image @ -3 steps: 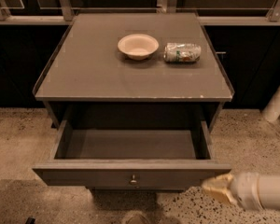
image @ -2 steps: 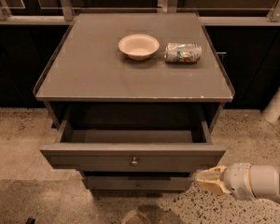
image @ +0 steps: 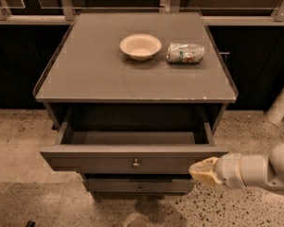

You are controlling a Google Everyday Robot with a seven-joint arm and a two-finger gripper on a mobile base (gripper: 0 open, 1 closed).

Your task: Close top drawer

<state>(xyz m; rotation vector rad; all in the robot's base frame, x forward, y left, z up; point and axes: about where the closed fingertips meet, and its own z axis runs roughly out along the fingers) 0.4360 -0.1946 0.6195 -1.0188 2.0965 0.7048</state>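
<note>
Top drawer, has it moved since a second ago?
Yes. The top drawer slid inward toward the tabletop edge, showing less interior; the claw sits at its front's right end.

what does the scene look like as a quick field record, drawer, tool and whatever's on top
top drawer: partly open, pulled out of the cabinet
tool: low on the right, in front of the right end of the drawer front; contact unclear
cabinet top: holds a bowl and a can
bowl: upright, near the back centre
can: crumpled, on its side, right of the bowl, apart from it
lower drawer: front visible beneath the top one
</note>
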